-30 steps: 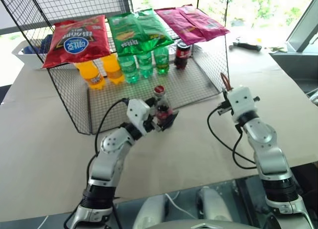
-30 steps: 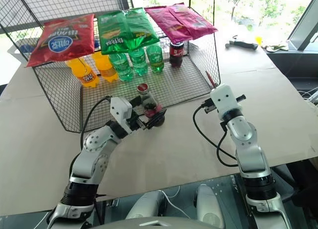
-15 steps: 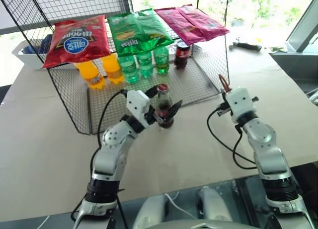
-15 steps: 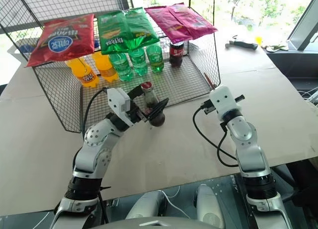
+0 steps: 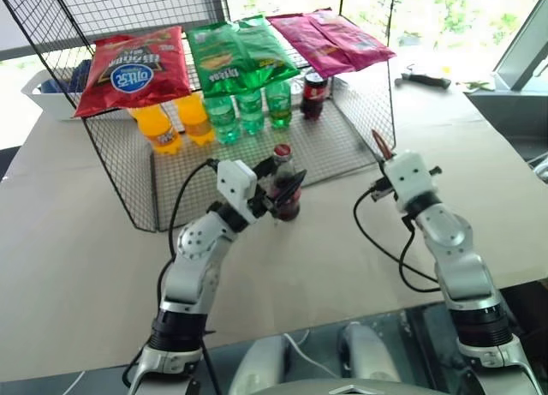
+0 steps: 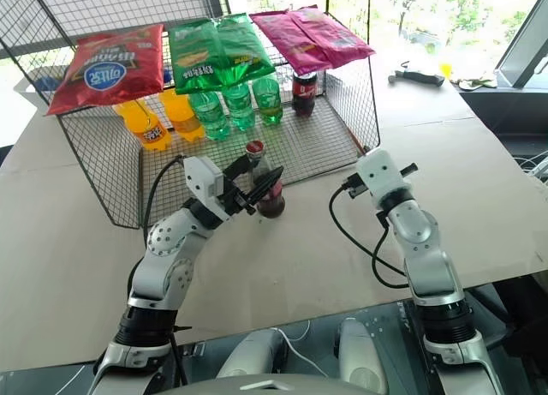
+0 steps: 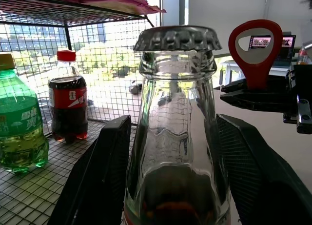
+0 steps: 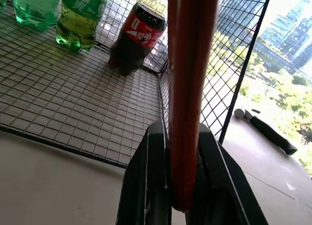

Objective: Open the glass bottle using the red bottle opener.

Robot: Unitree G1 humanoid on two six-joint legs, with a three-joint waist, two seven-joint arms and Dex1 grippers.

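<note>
A: Left pincer (image 5: 278, 192) is bracketing the glass bottle (image 5: 283, 185) just outside the wire rack (image 5: 257, 155), clamping it.

B: Right pincer (image 8: 178, 186) is squeezing the red bottle opener (image 8: 187, 88) beside it; a loose bottle could tip when levered.

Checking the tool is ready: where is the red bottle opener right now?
The red bottle opener stands upright in the right gripper, right of the glass bottle, near the wire rack's front right corner.
</note>
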